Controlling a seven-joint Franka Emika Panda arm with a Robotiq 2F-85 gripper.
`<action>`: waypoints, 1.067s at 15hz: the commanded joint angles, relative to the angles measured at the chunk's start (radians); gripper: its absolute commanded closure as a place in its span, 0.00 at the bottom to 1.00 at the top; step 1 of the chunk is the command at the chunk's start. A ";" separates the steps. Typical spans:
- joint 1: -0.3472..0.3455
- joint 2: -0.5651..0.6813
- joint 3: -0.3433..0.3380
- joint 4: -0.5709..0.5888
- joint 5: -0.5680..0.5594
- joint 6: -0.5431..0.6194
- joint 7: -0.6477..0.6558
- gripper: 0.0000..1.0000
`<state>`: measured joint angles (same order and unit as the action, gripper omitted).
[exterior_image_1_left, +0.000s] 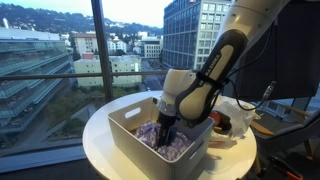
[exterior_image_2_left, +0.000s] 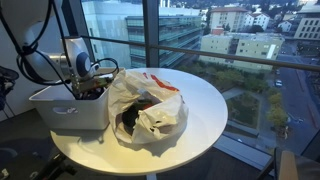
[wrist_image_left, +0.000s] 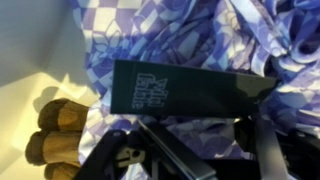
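My gripper (exterior_image_1_left: 166, 128) reaches down into a white bin (exterior_image_1_left: 125, 135) on a round white table (exterior_image_1_left: 95, 140). In the wrist view its jaws (wrist_image_left: 205, 135) stand apart over a purple-and-white checked cloth (wrist_image_left: 170, 30). A dark green clothing tag with white lettering (wrist_image_left: 190, 88) lies on the cloth just beyond the fingertips. One finger (wrist_image_left: 165, 150) is at the left and the other sits at the right edge of the tag. Nothing is clamped between them. Brown rounded objects (wrist_image_left: 55, 130) lie at the left against the bin's pale floor. In an exterior view the gripper (exterior_image_2_left: 88, 88) is half hidden by the bin (exterior_image_2_left: 70, 112).
A crumpled white plastic bag with red print (exterior_image_2_left: 150, 105) lies open next to the bin, dark things inside it. It also shows behind the arm (exterior_image_1_left: 232, 120). The table (exterior_image_2_left: 205, 100) stands by tall windows. A dark screen (exterior_image_1_left: 290, 60) is behind the arm.
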<state>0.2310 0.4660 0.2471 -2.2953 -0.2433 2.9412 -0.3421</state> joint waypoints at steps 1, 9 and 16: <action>-0.006 0.000 0.004 0.018 -0.005 0.000 0.014 0.58; -0.108 -0.054 0.119 0.044 0.086 -0.101 -0.034 0.97; -0.090 -0.216 0.048 0.091 0.066 -0.201 0.005 0.93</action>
<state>0.1274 0.3488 0.3345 -2.2196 -0.1663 2.7853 -0.3496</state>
